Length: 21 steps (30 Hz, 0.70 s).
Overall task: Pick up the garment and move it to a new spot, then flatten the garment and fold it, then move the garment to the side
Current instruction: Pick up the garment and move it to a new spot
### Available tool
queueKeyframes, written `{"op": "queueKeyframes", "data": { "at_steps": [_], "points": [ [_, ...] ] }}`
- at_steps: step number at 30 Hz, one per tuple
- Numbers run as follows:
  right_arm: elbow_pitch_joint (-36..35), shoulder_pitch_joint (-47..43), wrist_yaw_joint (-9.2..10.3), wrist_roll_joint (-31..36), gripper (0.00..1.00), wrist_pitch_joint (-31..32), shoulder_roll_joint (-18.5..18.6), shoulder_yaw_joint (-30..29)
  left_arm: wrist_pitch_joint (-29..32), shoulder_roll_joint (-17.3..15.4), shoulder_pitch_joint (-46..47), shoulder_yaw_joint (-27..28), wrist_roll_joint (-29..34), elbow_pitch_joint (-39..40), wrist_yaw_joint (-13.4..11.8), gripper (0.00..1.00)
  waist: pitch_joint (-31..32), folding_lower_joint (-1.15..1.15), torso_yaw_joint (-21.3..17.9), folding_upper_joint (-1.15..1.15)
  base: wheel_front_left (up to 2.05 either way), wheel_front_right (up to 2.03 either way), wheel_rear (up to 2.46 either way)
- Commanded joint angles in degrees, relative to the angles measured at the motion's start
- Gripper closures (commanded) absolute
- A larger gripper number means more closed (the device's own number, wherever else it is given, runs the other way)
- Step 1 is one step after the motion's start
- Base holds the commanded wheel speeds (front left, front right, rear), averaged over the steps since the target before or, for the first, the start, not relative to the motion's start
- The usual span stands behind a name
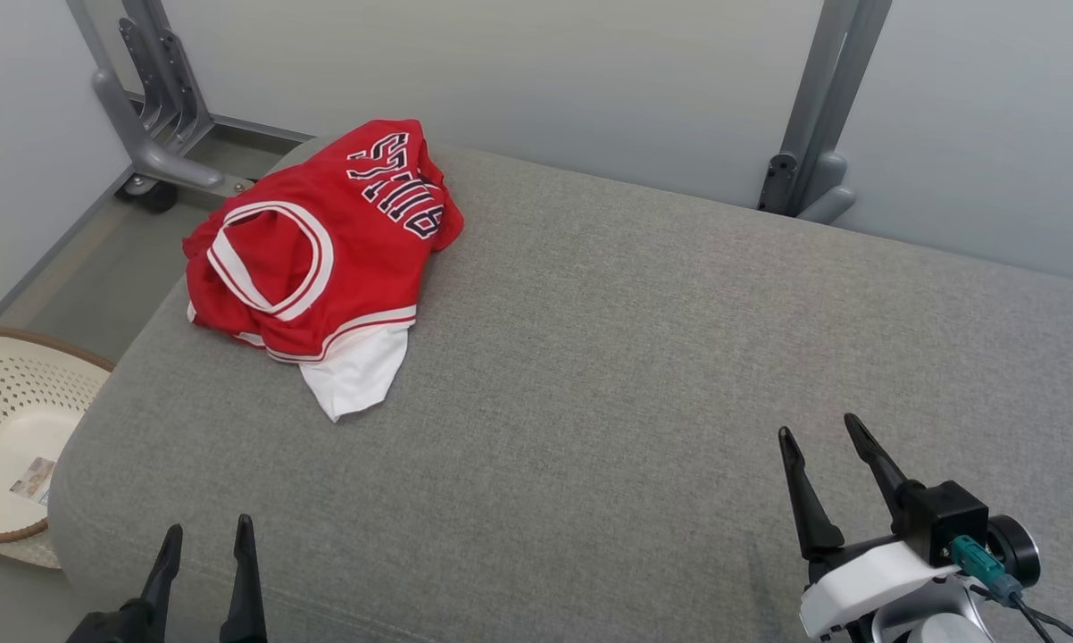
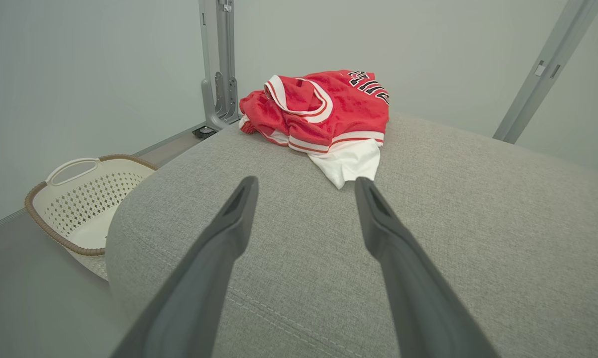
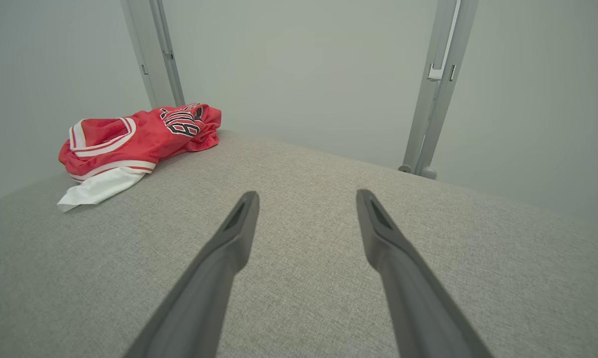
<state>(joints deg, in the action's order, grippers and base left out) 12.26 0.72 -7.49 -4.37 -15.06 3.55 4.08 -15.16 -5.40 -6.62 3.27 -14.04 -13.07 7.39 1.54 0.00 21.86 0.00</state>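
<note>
First step; pickup not yet begun. Red garment point(image 1: 322, 259) crumpled at far left corner of grey couch point(image 1: 635, 357), untouched. Left hand point(image 1: 211, 525) and right hand point(image 1: 818, 426) both spread wide, empty, at near edge, well apart from garment. Next, likely: left hand reaches forward, pinches raised fold.

The red garment point(image 1: 340, 268) bears dark lettering, seemingly "BULLS", seen upside down.

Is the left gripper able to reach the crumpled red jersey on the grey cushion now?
Probably yes: the open left gripper faces the crumpled red-and-white jersey across the grey fabric cushion, with nothing between them.
</note>
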Motion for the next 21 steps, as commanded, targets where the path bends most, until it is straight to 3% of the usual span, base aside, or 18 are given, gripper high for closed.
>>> {"op": "queueKeyframes", "data": {
  "at_steps": [1,11,21],
  "points": [
    [0.0,0.3,0.00,-0.3,0.00,-0.2,0.2,-0.1,0.0,0.0,-0.6,0.0,-0.1,0.2,0.2,0.00,-0.1,0.00,-0.1,0.00,0.00,0.00,0.00],
    [-0.8,1.4,0.00,0.4,0.00,-0.2,2.4,-0.5,0.0,-0.3,7.0,-3.3,-4.0,-3.5,0.2,0.00,-5.0,0.00,-1.1,0.00,0.00,0.00,0.00],
    [-2.2,5.6,0.00,0.5,0.00,-0.2,5.6,-0.6,6.2,-4.0,24.6,-8.3,-14.9,-15.0,0.2,0.00,-13.7,0.00,-3.5,0.00,0.00,0.00,0.00]
  ]
}}
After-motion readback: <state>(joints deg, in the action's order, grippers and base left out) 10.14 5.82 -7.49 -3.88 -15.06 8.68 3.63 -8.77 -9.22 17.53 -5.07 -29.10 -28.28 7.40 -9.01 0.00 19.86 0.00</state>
